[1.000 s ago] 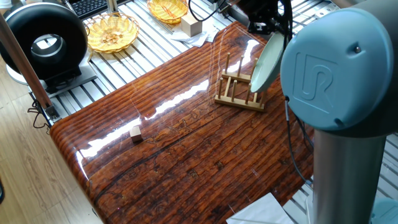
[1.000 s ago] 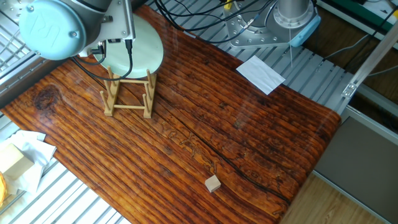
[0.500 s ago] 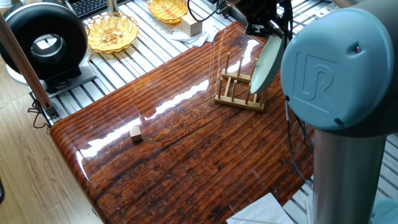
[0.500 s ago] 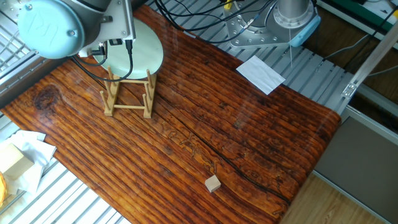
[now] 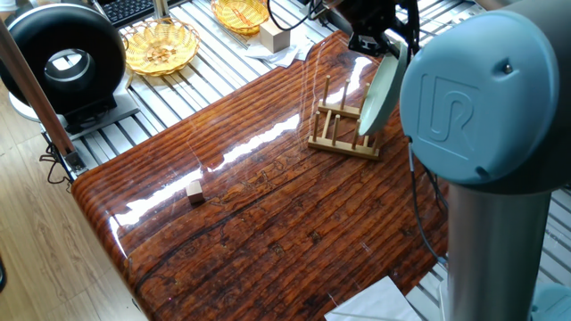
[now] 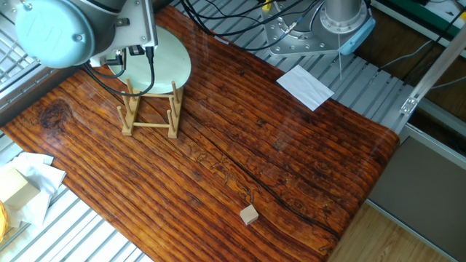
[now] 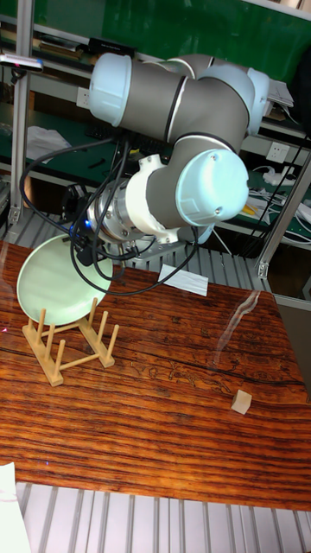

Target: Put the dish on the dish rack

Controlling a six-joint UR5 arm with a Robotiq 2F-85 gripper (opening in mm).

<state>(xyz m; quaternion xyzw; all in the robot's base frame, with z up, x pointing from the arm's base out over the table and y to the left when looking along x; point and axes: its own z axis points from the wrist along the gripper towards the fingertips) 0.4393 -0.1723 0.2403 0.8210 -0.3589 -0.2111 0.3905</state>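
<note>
The pale mint-green dish (image 5: pixel 378 89) stands on edge, tilted, with its lower rim down among the pegs of the light-wood dish rack (image 5: pixel 343 135) at the far side of the table. My gripper (image 5: pixel 382 45) sits at the dish's top rim and looks shut on it. In the other fixed view the dish (image 6: pixel 166 61) leans behind the rack (image 6: pixel 151 113), and the arm's grey-blue joint hides the gripper. The tall fixed view has the dish (image 7: pixel 53 281) over the rack (image 7: pixel 71 339), with the gripper (image 7: pixel 89 244) at its upper right rim.
A tiny wooden cube (image 5: pixel 194 190) lies near the table's front left. Two yellow wicker baskets (image 5: pixel 161 45) (image 5: pixel 241 12), a wooden block (image 5: pixel 274 37) and a black round device (image 5: pixel 62 55) stand off the table. White paper (image 6: pixel 304 86) lies past the far edge.
The arm has shifted slightly and the dish stands a little more upright in the rack. The cube and the rack have not moved.
</note>
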